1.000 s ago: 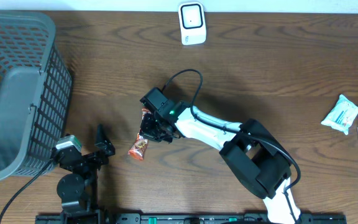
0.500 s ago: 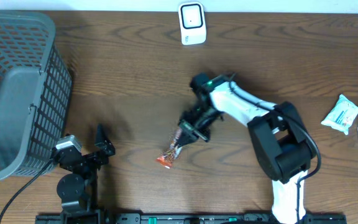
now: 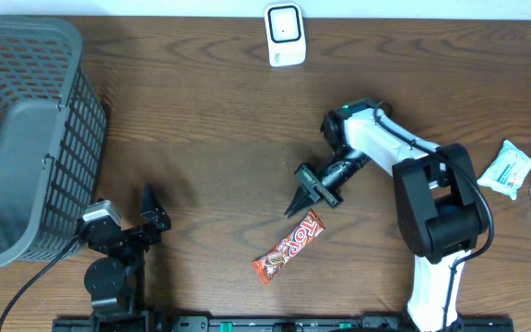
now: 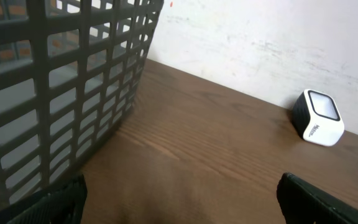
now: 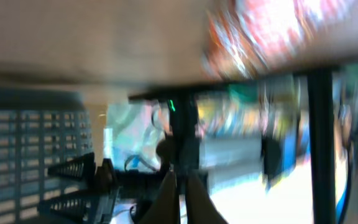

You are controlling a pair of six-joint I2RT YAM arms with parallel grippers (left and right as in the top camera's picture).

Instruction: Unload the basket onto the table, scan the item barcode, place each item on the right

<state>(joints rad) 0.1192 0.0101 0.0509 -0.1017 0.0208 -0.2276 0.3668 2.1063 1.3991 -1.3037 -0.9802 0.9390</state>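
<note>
Red-and-orange wrapped chocolate bar (image 3: pixel 289 247) lies flat on the dark wooden counter (image 3: pixel 201 111), near the 6 o'clock edge, held by nothing; its lettered face is up and no barcode can be made out in any view.

Long axis: slanted, with the upper end between 1 and 2 o'clock and the lower end between 7 and 8 o'clock.

Right fingers (image 3: pixel 298 203): pressed together to a single point and empty; they are aimed between 7 and 8 o'clock, so they run nearly parallel to the bar, offset to its 10 o'clock side. The bar's middle lies at about 6 o'clock from the tip, near it but apart from it in the overhead view; the tip is raised clear of the counter. The right wrist view is blurred; it shows the closed pair and a red smear along its top edge.

Left fingers (image 3: pixel 148 197): spread wide and empty; they sit at 9 o'clock of the bar, well apart from it, beside the grey plastic mesh basket (image 3: pixel 90 138).

White box-shaped scanner (image 3: pixel 285 35) stands at the 12 o'clock edge of the counter, well apart from the bar.

Assessment: the right arm is clearly the nearer. A grasp would call for its fingers to part, shift toward 6 o'clock and close across the bar's narrow width; a grip along the long axis would likely slip.
</note>
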